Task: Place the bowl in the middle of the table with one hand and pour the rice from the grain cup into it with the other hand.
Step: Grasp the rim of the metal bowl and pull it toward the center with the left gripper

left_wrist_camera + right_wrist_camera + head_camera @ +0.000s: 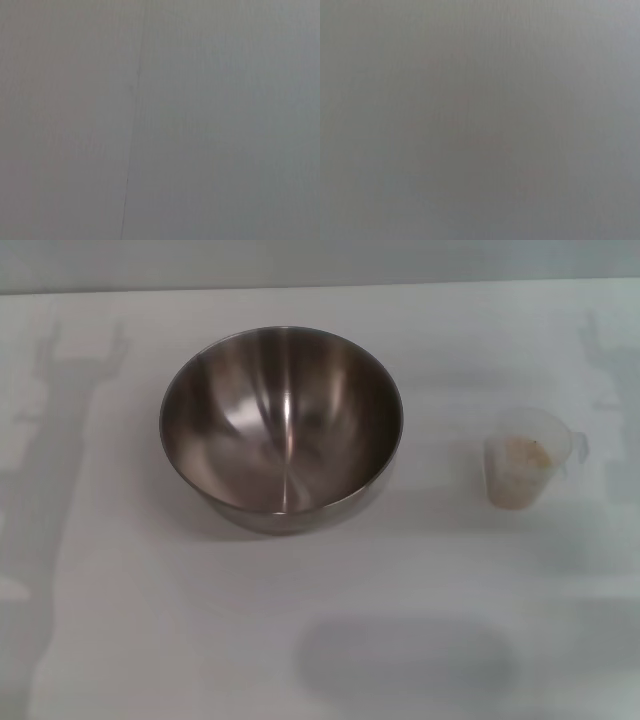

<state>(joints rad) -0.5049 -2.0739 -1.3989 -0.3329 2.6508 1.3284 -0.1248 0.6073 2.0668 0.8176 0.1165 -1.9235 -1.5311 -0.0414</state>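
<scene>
A large stainless-steel bowl (pixel 281 420) stands upright on the white table (pixel 320 580), slightly left of centre in the head view. Its shiny inside holds nothing. To its right, well apart from it, stands the small translucent grain cup (pixel 527 458), upright, with its little handle on the right side. Pale beige rice (pixel 518 468) fills part of the cup. Neither gripper shows in any view; only arm shadows fall on the table at far left and far right. Both wrist views show nothing but a plain grey surface.
The table's far edge (pixel 320 288) runs across the top of the head view against a grey wall. A soft dark shadow (pixel 405 660) lies on the table near the front.
</scene>
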